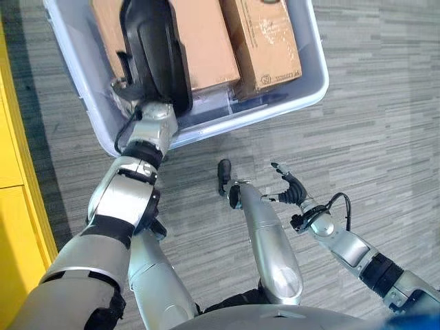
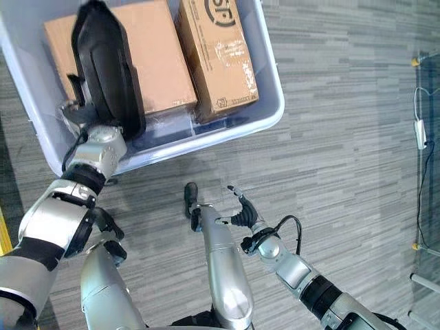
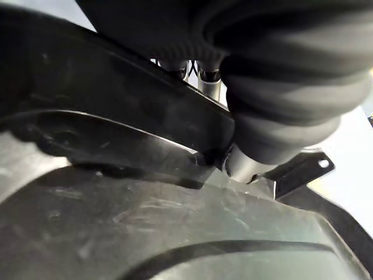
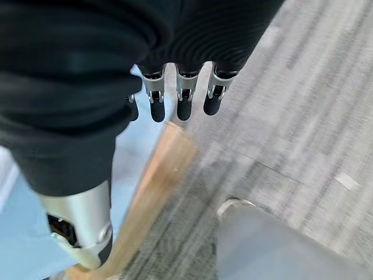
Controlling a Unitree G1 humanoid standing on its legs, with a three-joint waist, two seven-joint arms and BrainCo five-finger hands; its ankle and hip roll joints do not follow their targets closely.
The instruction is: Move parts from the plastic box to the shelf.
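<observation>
The left hand (image 1: 124, 89) is behind a black part (image 1: 155, 48) over the box (image 1: 302, 89), probably lifting it; I cannot tell about its fingers. The right hand (image 1: 289, 189) waits low with loose fingers.

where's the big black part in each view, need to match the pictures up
Left eye view: black part, top left, over the plastic box, above the left hand.
Right eye view: same part, top left.
Left wrist view: its dark surface spans the lower picture, close up.
Right wrist view: I cannot make it out.
Shared landmark: the cardboard boxes.
</observation>
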